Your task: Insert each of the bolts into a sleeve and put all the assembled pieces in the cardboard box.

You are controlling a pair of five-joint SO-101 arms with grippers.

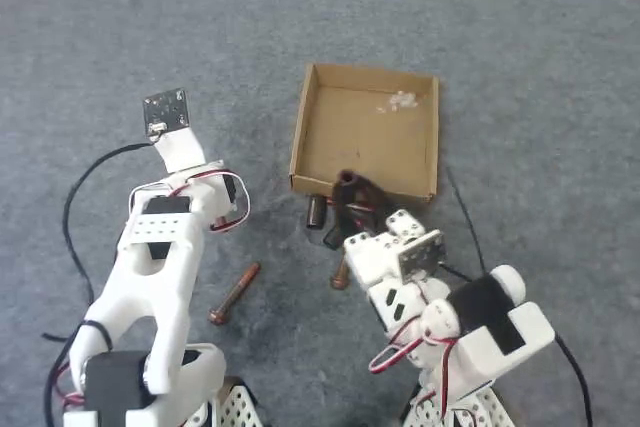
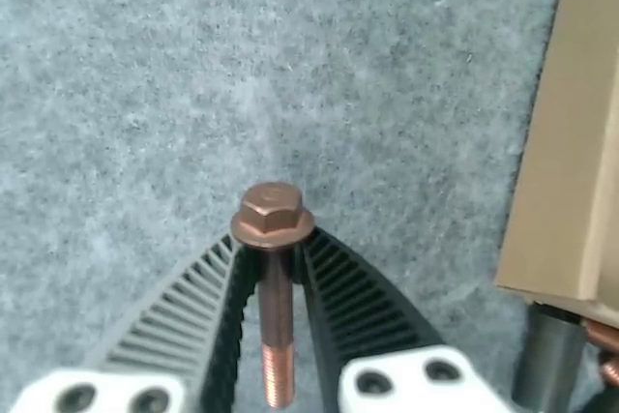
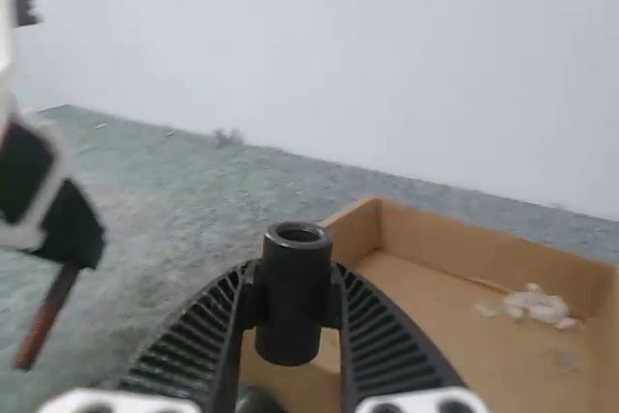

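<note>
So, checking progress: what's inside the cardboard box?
A small whitish scrap near the far corner, no assembled pieces. The right claw and its sleeve cover part of the near edge.

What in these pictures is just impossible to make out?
- High view: the left gripper and its held bolt are hidden beneath the left arm.
- High view: a loose bolt is mostly covered by the right arm.
- Left wrist view: a sleeve beside the cardboard box is cut off by the edge.
- White bits in the box: too small to identify.
</note>
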